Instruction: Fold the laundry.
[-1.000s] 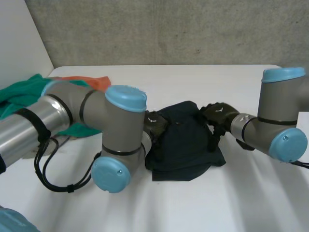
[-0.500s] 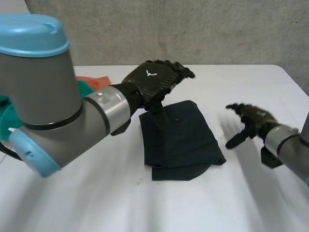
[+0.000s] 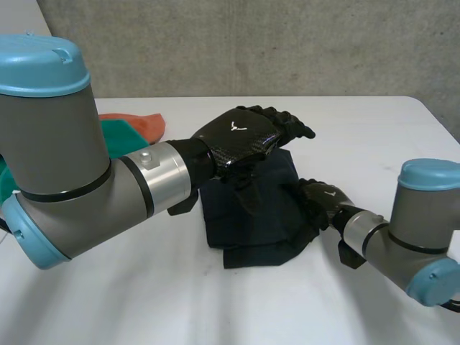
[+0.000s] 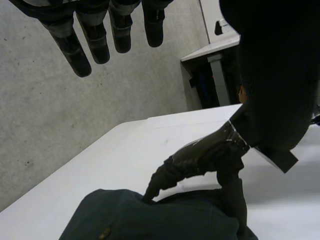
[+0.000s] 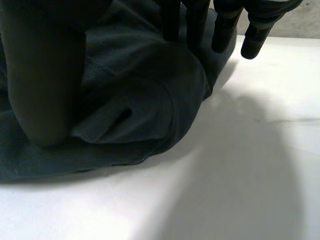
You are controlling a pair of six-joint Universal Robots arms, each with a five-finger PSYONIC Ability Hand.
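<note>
A dark navy folded garment [image 3: 255, 215] lies in the middle of the white table [image 3: 144, 302]. My left hand [image 3: 244, 135] hovers above its far edge, fingers straight and holding nothing; in the left wrist view those fingers [image 4: 95, 42] hang well above the garment [image 4: 150, 220]. My right hand [image 3: 321, 197] rests against the garment's right edge. The left wrist view shows the right hand [image 4: 200, 157] with its fingertips on the cloth. In the right wrist view its straight fingers [image 5: 220, 25] and thumb [image 5: 40, 90] lie on the bunched cloth [image 5: 140, 105] without pinching it.
A pile of green cloth [image 3: 118, 133] and orange cloth [image 3: 140, 121] lies at the back left, behind my left forearm [image 3: 154, 183]. A grey wall [image 3: 251, 43] runs behind the table. The table's right edge [image 3: 442, 118] is near my right arm [image 3: 424, 244].
My right hand has come in from the right to the garment's right edge, nudging the cloth slightly left. My left hand stays raised and has drifted a little right over the far edge.
</note>
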